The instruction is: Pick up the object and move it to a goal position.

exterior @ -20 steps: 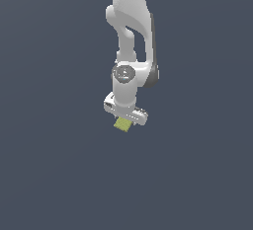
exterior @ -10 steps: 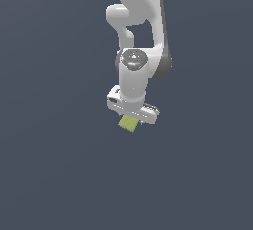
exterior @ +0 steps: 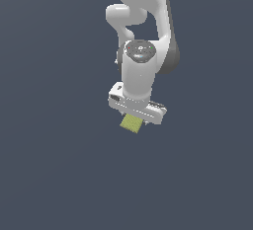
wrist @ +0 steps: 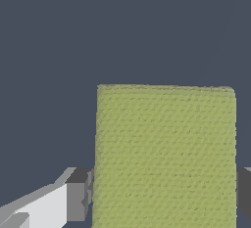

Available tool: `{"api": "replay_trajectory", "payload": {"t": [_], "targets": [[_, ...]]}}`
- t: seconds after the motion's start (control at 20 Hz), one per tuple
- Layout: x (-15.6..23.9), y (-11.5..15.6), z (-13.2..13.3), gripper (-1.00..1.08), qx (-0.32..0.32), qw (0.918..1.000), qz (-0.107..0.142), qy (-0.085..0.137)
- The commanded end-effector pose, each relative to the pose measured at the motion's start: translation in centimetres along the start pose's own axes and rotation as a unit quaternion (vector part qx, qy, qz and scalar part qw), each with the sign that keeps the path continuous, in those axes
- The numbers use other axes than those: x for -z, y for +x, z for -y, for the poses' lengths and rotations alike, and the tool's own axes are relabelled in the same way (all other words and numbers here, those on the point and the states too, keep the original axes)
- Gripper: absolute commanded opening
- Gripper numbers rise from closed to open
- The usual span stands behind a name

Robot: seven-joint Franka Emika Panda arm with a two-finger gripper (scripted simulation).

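The object point(exterior: 131, 123) is a small flat olive-yellow block that sticks out from under the white gripper point(exterior: 134, 120) in the exterior view, held off the dark ground. In the wrist view the object point(wrist: 165, 156) fills the space between the two fingers point(wrist: 77, 195), which press against its two sides. The gripper point(wrist: 164, 197) is shut on it. The fingertips themselves are just visible below the hand in the exterior view.
Only the white arm point(exterior: 143, 31) rising to the upper edge of the exterior view and a plain dark grey-blue floor point(exterior: 54, 174) all around show. No goal marker or other item appears.
The arm with the object has moved toward the exterior view's right, appearing larger. The grip on the block has not changed.
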State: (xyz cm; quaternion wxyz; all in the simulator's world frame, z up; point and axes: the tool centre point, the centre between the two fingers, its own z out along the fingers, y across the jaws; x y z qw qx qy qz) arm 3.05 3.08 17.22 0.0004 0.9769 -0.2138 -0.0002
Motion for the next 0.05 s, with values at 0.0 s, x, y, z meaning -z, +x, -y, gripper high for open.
{"api": "replay_trajectory", "payload": {"t": [0.0], "targets": [[0.26,0.11,0.11,-1.00,0.000,1.0000,0.000,0.000]]}}
